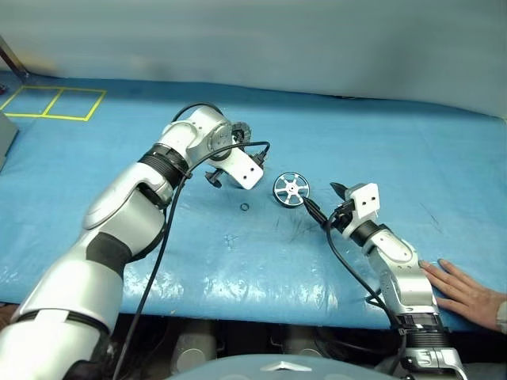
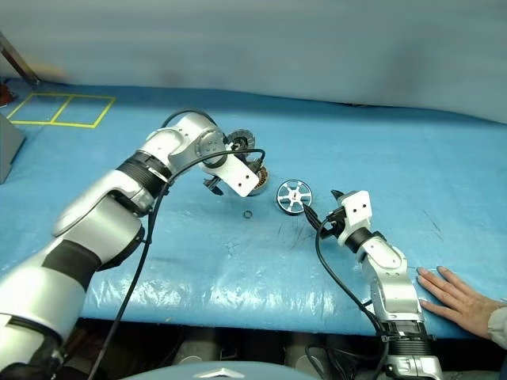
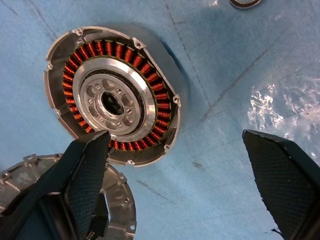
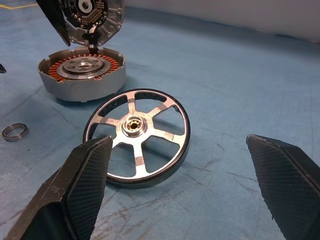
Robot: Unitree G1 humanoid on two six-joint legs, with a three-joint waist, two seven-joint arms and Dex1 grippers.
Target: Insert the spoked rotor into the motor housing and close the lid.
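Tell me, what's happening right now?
Both grippers open, empty. Left gripper over motor housing; right gripper facing spoked rotor. Lid off.

The left end effector (image 3: 185, 185) points steeply downward, fingers spread; the right end effector (image 4: 185, 185) reaches level, fingers spread.

Spoked rotor (image 4: 136, 137) lies tilted near coil-ringed motor housing (image 4: 82, 76); lid (image 4: 92, 17) behind.

Right end effector (image 4: 175, 195) fingers spread wide, spoked rotor (image 4: 137, 137) ahead; motor housing (image 4: 82, 75) beyond; small ring (image 4: 14, 132) on blue surface (image 4: 240, 90).
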